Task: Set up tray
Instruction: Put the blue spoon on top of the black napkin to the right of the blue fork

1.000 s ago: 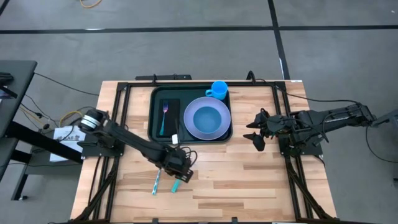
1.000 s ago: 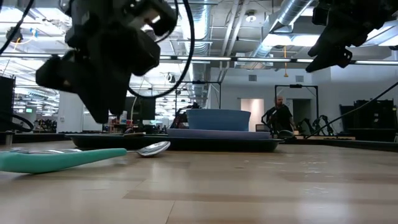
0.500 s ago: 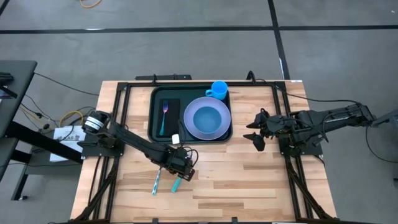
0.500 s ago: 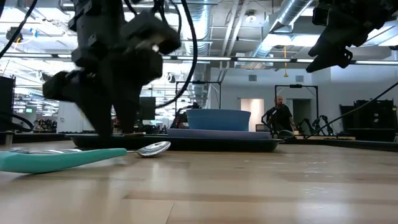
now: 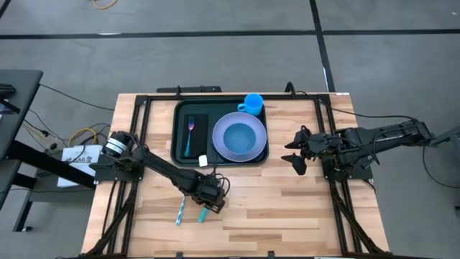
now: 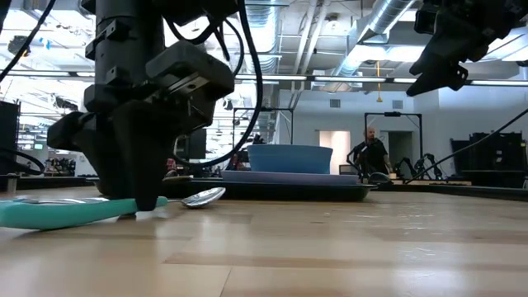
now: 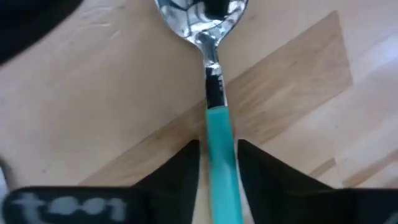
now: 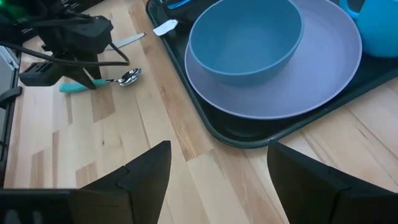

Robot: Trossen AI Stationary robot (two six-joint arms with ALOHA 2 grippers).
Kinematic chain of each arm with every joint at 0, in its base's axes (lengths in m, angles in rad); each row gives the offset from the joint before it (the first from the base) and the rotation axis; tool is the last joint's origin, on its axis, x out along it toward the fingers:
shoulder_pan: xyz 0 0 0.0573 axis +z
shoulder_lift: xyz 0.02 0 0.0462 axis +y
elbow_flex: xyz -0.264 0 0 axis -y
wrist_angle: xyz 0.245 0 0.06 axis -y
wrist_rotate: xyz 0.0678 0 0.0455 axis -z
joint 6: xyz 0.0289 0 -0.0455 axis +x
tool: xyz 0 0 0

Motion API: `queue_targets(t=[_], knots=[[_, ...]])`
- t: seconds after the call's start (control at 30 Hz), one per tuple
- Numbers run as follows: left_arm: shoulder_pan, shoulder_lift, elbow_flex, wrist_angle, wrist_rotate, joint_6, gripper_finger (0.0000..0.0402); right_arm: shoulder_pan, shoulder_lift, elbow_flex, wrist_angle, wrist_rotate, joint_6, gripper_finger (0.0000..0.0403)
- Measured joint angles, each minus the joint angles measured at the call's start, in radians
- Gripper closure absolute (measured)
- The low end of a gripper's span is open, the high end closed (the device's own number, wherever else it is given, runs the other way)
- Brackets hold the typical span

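I have the left gripper (image 7: 217, 168) down on the table (image 5: 287, 208), near its front edge and left of the middle. Its fingers (image 7: 177, 171) stand narrow on both sides of the teal handle of the spoon (image 7: 214, 93); I cannot tell if they already press it. The left arm reaches low and long from the left edge, wrist turned down so the fingers point at the wood.

The tray (image 5: 181, 155) lies at the back edge, in the middle. It carries the plate (image 5: 256, 147) with the bowl (image 5: 239, 135), the cup (image 5: 253, 103) in its back right corner, and the fork (image 5: 190, 133) on the napkin (image 5: 201, 129). I judge the tray stiff, light plastic, a little slippery; its raised rim is the place to hold.

The spoon is thin and flat, so I judge the handle is the best grip. A knife (image 5: 180, 212) lies just beside it.

The right gripper (image 5: 298, 151) hangs wide apart above the table's right side, waiting.
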Motion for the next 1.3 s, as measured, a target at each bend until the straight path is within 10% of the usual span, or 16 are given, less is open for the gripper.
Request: queue_targets(t=[0.17, 0.47, 0.8, 1.0, 1.3], knots=[[0.000, 0.002, -0.001, -0.008, -0.003, 0.001, 0.0375, 0.000, 0.000, 0.000, 0.000, 0.000, 0.000, 0.0147], [-0.001, -0.039, -0.007, -0.049, -0.020, -0.010, 0.0375, 0.000, 0.000, 0.000, 0.000, 0.007, -0.001, 0.0147], [0.018, -0.326, -0.007, -0.200, -0.265, -0.130, 0.0375, 0.000, 0.000, 0.000, 0.000, 0.012, -0.010, 0.0147], [0.252, -0.478, -0.016, -0.409, -0.337, 0.023, 0.0375, 0.000, 0.000, 0.000, 0.000, 0.014, -0.010, 0.0147], [0.721, -0.519, -0.159, -0.173, -0.162, 0.353, 0.0375, 0.000, 0.000, 0.000, 0.000, 0.014, -0.002, 0.0147]])
